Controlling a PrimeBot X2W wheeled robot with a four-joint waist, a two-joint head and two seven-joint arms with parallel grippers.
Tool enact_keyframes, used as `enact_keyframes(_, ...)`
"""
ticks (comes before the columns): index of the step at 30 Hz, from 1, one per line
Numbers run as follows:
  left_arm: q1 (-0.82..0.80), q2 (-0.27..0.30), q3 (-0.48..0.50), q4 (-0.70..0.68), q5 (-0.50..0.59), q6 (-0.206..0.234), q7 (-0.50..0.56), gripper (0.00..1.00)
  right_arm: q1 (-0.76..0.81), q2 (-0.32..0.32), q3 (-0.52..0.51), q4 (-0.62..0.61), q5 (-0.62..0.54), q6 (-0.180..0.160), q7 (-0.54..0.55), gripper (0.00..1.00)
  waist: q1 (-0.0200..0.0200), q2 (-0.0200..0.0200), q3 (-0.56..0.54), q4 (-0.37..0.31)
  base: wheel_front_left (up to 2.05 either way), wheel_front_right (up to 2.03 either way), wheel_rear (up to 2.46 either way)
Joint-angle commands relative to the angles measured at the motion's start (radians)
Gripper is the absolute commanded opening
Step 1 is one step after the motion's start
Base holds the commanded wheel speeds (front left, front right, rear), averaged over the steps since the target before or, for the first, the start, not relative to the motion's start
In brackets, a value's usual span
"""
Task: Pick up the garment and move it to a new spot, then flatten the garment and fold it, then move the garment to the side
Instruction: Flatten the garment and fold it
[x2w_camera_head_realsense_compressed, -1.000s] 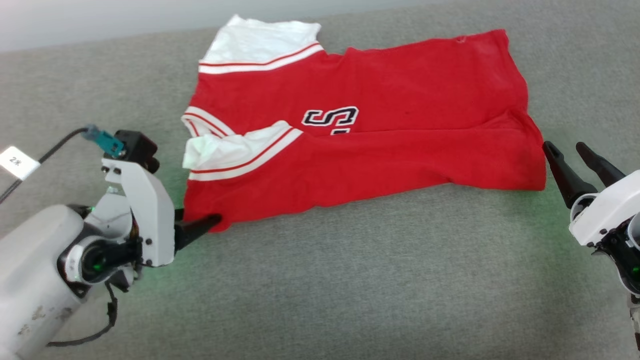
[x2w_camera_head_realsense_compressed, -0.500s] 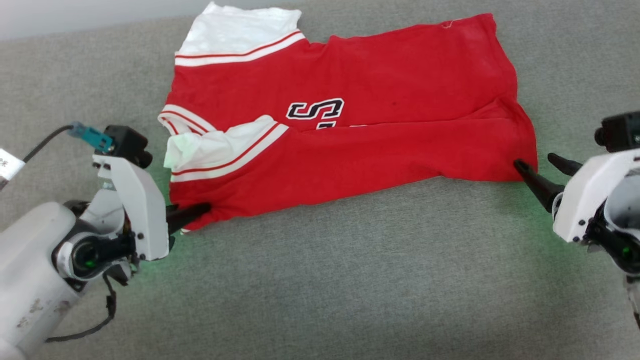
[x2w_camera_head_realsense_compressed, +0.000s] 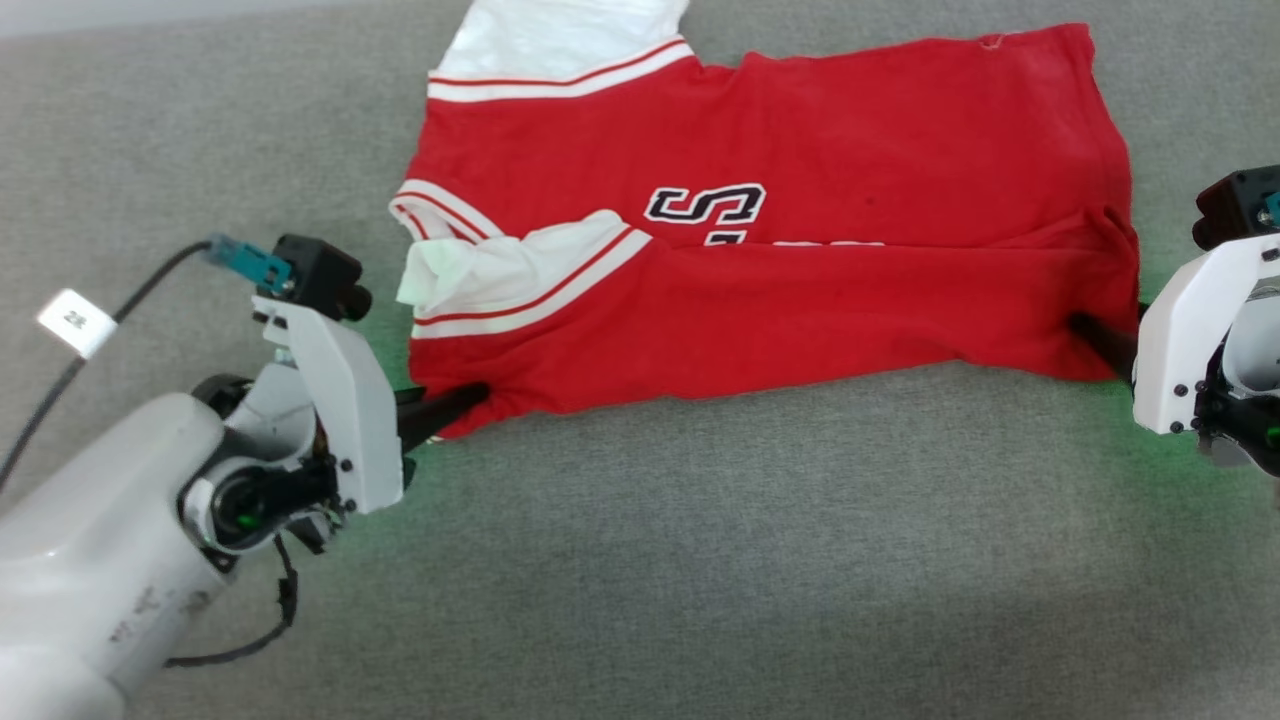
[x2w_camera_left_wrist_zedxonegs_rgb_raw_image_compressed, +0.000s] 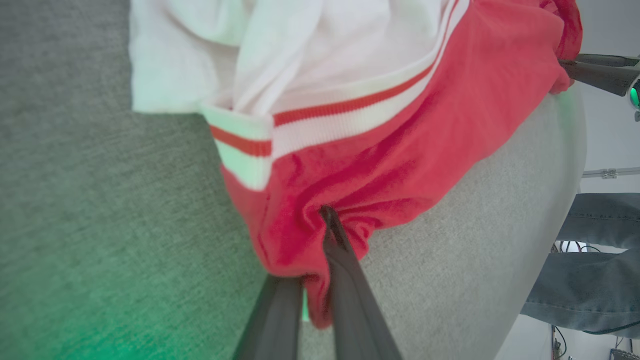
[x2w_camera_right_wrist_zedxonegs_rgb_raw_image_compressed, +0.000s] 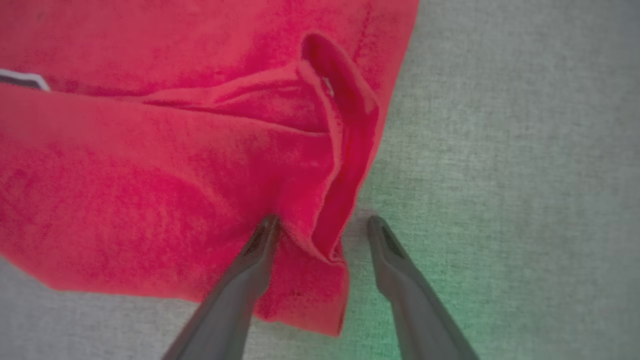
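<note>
Where the garment lies: the red jersey shirt (x2w_camera_head_realsense_compressed: 780, 280) is spread on the grey fabric-covered surface (x2w_camera_head_realsense_compressed: 700, 560), neck end toward the robot's left, hem toward its right, between the two arms.
Near long edge: it is doubled over onto the body, so the near white sleeve (x2w_camera_head_realsense_compressed: 500, 275) lies on top of the red and the black-and-white lettering (x2w_camera_head_realsense_compressed: 705, 203) is cut off along its lower side.
Left gripper (x2w_camera_head_realsense_compressed: 465, 400): it is clamped together on the near corner at the shoulder end. The left wrist view shows red cloth bunched and creased around the fingers, so the pinch has real purchase.
Right gripper (x2w_camera_right_wrist_zedxonegs_rgb_raw_image_compressed: 322, 225): its fingers stand apart, straddling the near hem corner. One lies against the red cloth and the other on bare grey just beside the edge, with a raised fold of hem between them. The blurred right wrist view leaves it unclear whether the first finger sits above every layer.
Why held so: a corner in each gripper would let the long edge rise evenly rather than drag or twist.
Step in hand: judged to be taking the second corner, ahead of a further fold or a carry.
Next move calls for: closing the right fingers on both layers, not the top one alone.
Risk: the loose hem fold could slip out and leave the right end behind.
Background: a person's legs in jeans (x2w_camera_left_wrist_zedxonegs_rgb_raw_image_compressed: 590, 280) stand beyond the surface's edge.
</note>
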Motion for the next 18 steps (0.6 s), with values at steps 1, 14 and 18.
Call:
enact_keyframes(1,0.032,-0.020,-0.026,0.021,0.014,-0.004,-0.007,0.00,0.028,0.014,0.024,0.014,0.020,0.001,-0.007,0.00,0.0000,0.0000,-0.011,0.014,0.00,0.00,0.00)
enact_keyframes(14,0.162,0.040,-0.015,-0.111,0.023,0.013,-0.136,0.00,0.177,-0.129,0.027,-0.113,0.127,0.000,-0.038,0.00,0.0000,0.0000,-0.116,0.042,0.00,0.00,0.00)
enact_keyframes(18,0.239,0.097,-0.019,-0.234,0.018,0.055,-0.166,0.00,0.263,-0.182,0.019,-0.193,0.162,0.000,0.004,0.00,0.0000,0.0000,-0.125,0.050,0.00,0.00,0.00)
